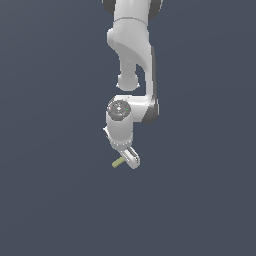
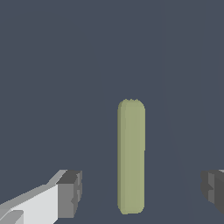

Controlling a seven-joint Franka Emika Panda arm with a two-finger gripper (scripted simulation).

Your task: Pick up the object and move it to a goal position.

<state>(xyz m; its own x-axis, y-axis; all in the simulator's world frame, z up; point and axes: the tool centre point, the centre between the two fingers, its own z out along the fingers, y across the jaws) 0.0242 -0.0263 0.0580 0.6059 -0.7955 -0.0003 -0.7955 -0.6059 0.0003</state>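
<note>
While the white arm [image 1: 131,75] hangs down over the plain dark ground, the gripper [image 2: 140,192] is spread wide, w/ a clear gap each side of the stick [image 2: 131,157]. Stick sits between the dark pads [image 2: 70,194], touching neither. In ext. view it pokes out just beside the fingers [image 1: 132,159], toward that view's left.

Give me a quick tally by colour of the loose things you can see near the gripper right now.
Olive-yellow stick: 1, lying between the open fingers of the gripper, untouched by either.
Other loose things: 0 visible in either view.
Total: 1
</note>
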